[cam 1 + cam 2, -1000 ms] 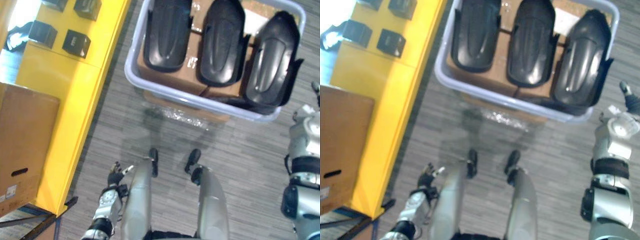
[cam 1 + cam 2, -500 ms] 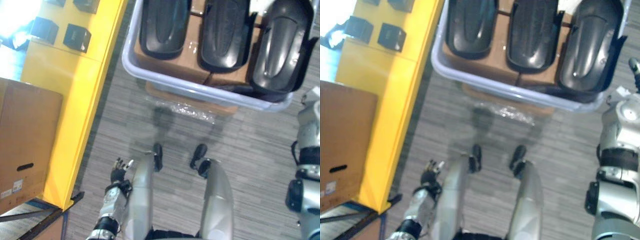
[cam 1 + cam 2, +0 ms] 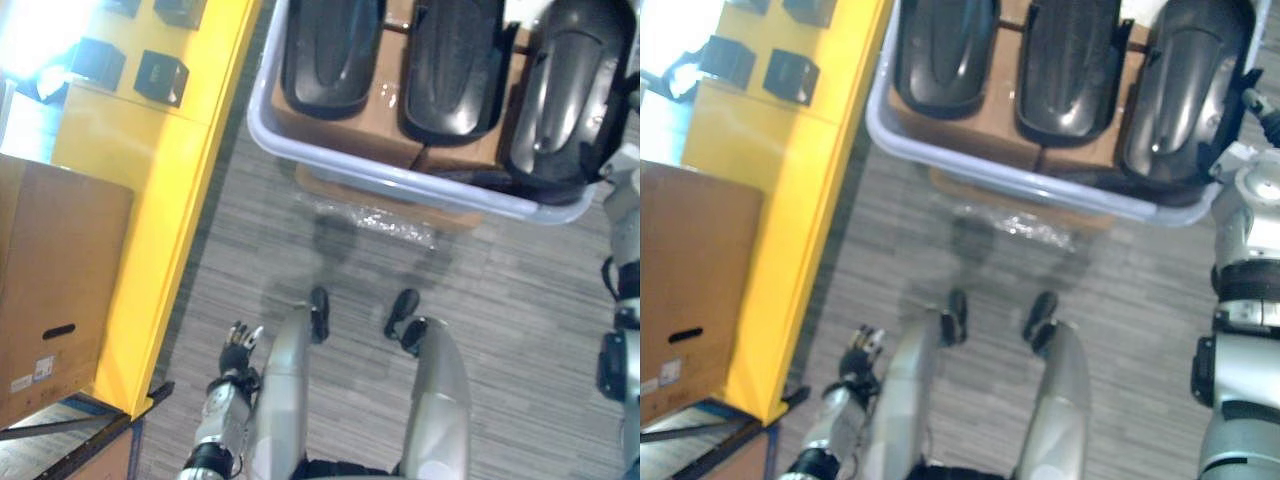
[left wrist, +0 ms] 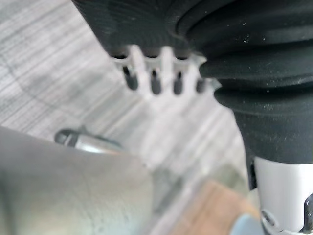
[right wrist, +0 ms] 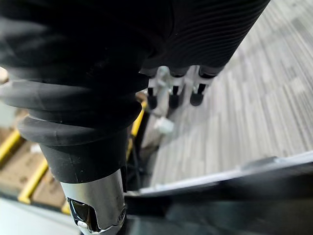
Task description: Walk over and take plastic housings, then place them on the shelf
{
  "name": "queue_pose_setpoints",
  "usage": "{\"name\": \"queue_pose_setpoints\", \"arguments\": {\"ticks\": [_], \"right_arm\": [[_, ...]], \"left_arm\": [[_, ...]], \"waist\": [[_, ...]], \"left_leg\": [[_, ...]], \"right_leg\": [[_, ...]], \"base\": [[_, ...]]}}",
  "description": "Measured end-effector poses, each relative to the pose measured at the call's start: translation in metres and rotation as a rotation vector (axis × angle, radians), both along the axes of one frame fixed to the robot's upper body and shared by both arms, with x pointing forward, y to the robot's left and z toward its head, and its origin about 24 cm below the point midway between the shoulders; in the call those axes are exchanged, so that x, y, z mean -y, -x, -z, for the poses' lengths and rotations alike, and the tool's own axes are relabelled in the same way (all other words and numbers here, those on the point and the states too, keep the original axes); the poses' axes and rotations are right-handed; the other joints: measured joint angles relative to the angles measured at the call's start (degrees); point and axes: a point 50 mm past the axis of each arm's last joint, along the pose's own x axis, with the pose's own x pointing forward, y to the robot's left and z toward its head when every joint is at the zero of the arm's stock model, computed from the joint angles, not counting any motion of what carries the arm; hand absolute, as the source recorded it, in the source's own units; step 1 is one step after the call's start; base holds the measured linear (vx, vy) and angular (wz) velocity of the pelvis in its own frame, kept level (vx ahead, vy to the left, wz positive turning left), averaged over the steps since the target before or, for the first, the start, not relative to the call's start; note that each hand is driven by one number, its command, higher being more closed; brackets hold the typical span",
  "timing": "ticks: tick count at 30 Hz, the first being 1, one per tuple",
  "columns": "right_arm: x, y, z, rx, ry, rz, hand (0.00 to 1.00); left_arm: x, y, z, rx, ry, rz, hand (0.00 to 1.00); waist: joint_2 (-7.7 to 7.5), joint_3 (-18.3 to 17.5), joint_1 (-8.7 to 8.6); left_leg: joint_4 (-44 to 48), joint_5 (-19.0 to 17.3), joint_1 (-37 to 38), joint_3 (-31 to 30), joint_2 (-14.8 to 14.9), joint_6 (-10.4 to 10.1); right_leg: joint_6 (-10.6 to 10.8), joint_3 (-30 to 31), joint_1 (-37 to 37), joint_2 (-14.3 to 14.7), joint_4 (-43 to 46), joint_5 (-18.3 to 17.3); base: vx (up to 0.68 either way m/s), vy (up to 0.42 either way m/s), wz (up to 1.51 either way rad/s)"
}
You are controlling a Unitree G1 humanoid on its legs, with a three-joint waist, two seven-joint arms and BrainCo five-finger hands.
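Lower left, the left hand (image 3: 238, 340) hangs loose-fingered and empty; the right wrist view shows what the eye views barely catch, the right hand (image 5: 172, 89) equally slack by the bin (image 3: 380, 182). Along the top, three black plastic housings (image 3: 450, 60) lie in it, likely light, stiff, slick shells best gripped by their long edges.

Housings (image 3: 448, 60) are glossy black plastic; the bin (image 3: 370, 180) smooth pale plastic; boxes (image 3: 340, 135) matt cardboard; the floor (image 3: 520, 300) smooth grey wood-look planking.

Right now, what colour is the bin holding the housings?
The bin is pale lilac-grey; left eye view shows it best.
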Motion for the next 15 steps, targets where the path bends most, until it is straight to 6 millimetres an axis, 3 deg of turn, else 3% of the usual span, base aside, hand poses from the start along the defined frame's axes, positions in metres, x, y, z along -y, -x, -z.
{"name": "queue_pose_setpoints", "arguments": {"ticks": [4, 10, 11, 15], "right_arm": [[0.005, -0.003, 0.003, -0.093, 0.005, 0.011, 0.0], [0.007, -0.005, 0.005, -0.18, 0.033, 0.007, 0.0], [0.008, -0.005, 0.005, -0.187, 0.034, 0.002, 1.0], [0.014, -0.002, 0.005, -0.221, 0.048, -0.032, 1.0]], "left_arm": [[0.005, 0.005, 0.005, -0.019, 0.039, -0.014, 0.0], [0.005, 0.01, 0.008, -0.032, 0.039, -0.012, 0.0], [0.005, 0.01, 0.008, -0.032, 0.035, -0.008, 0.0], [0.004, 0.01, 0.008, -0.034, 0.023, 0.006, 0.0]], "waist": [[1.9, 0.1, 0.89], [2.29, 0.0, 1.55], [2.31, 0.0, 1.55], [2.39, 0.0, 1.71]], "left_leg": [[0.9, 0.0, -1.3, -0.3, 0.1, 0.1], [1.9, -0.1, -2.1, -0.2, 0.5, 0.1], [1.9, -0.1, -2.2, -0.2, 0.5, 0.1], [1.8, -0.1, -2.8, 0.1, 0.6, 0.3]], "right_leg": [[-0.1, -0.3, -1.0, -0.2, 0.9, -0.2], [-0.4, -0.5, -1.8, -0.5, 2.3, -0.9], [-0.3, -0.6, -1.8, -0.5, 2.3, -0.9], [-0.2, -0.9, -2.2, -1.0, 2.5, -1.0]], "base": [[-0.01, -0.003, 0.01], [-0.03, -0.031, 0.02], [-0.05, -0.028, 0.05], [-0.05, -0.027, 0.06]]}}
